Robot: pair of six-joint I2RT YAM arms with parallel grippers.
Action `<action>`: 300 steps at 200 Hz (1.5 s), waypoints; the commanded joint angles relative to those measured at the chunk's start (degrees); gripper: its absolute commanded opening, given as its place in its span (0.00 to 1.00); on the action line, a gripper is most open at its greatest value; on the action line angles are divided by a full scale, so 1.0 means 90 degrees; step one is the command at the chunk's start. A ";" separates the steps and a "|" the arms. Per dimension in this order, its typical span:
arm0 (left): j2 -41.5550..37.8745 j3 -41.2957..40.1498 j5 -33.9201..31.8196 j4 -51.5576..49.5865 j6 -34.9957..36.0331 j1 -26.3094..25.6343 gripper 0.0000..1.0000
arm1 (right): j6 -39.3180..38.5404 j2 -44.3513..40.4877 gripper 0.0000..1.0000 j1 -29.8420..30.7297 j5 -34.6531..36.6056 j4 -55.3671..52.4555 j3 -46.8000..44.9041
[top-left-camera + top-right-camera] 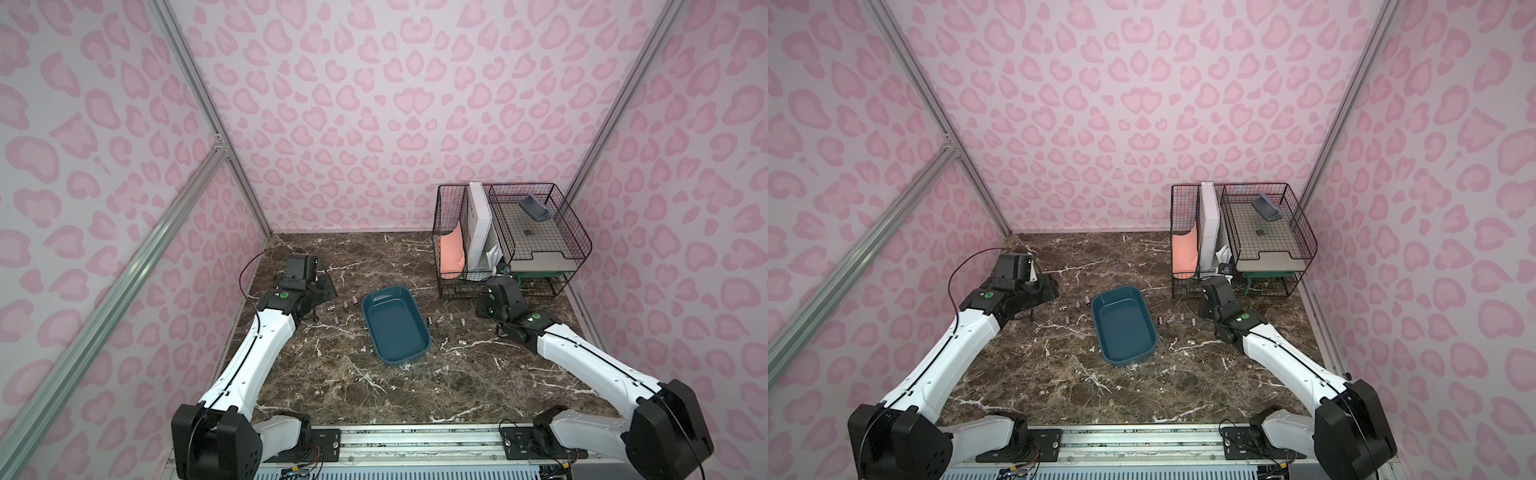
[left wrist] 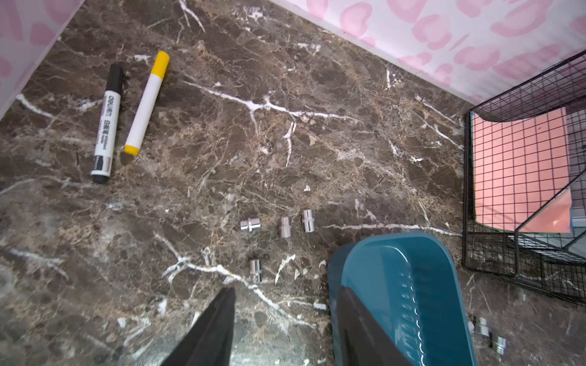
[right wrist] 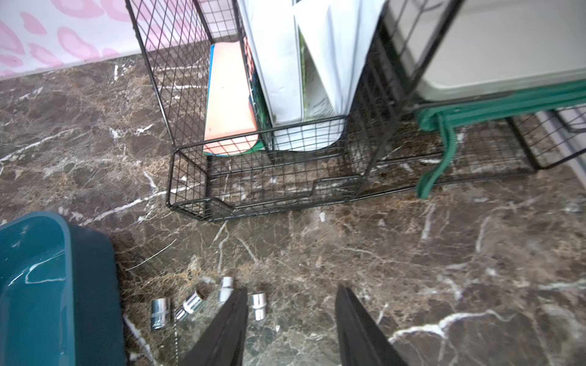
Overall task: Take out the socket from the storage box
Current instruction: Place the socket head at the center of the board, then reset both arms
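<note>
The storage box (image 1: 395,328) (image 1: 1123,328), a teal tray, lies mid-table, and its inside shows bare. Small chrome sockets lie on the marble on both sides of it. To its left are several, such as one socket (image 2: 255,270); to its right are several more, with one socket (image 3: 257,305) just inside a finger of my right gripper. My left gripper (image 2: 285,290) hangs open over bare marble beside the box's left rim (image 2: 336,263). Right of the box, my right gripper (image 3: 291,288) is open above the table and grips nothing.
A black wire-mesh rack (image 1: 511,241) with papers and a pink folder stands at the back right, close to the right arm. A black marker (image 2: 106,123) and a yellow marker (image 2: 147,103) lie near the back left corner. Pink walls enclose three sides.
</note>
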 commanded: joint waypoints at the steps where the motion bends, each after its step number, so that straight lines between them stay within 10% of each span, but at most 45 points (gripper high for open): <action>1: 0.0000 -0.0185 -0.0621 0.1103 0.0228 0.0009 0.72 | -0.0601 -0.0359 0.60 -0.0347 0.0473 0.0969 -0.0370; 22: -0.0322 -0.0740 -0.1459 0.1681 0.0411 0.0055 0.91 | -0.0860 -0.0656 0.76 -0.0846 0.0622 0.1686 -0.0901; 78: -0.0912 -0.2867 -0.3293 0.4355 0.1468 0.0304 0.98 | -0.1709 -0.1136 0.97 -0.1721 0.1218 0.4227 -0.2258; 170: 0.0861 -0.3682 -0.0408 0.6682 0.2377 0.1196 0.92 | -0.3155 0.0220 0.99 -0.2701 -0.0480 0.8772 -0.3544; 300: 0.1831 -0.3660 -0.0525 0.7549 0.2629 0.1044 0.99 | -0.3058 0.1126 0.99 -0.2921 -0.0965 0.9447 -0.3502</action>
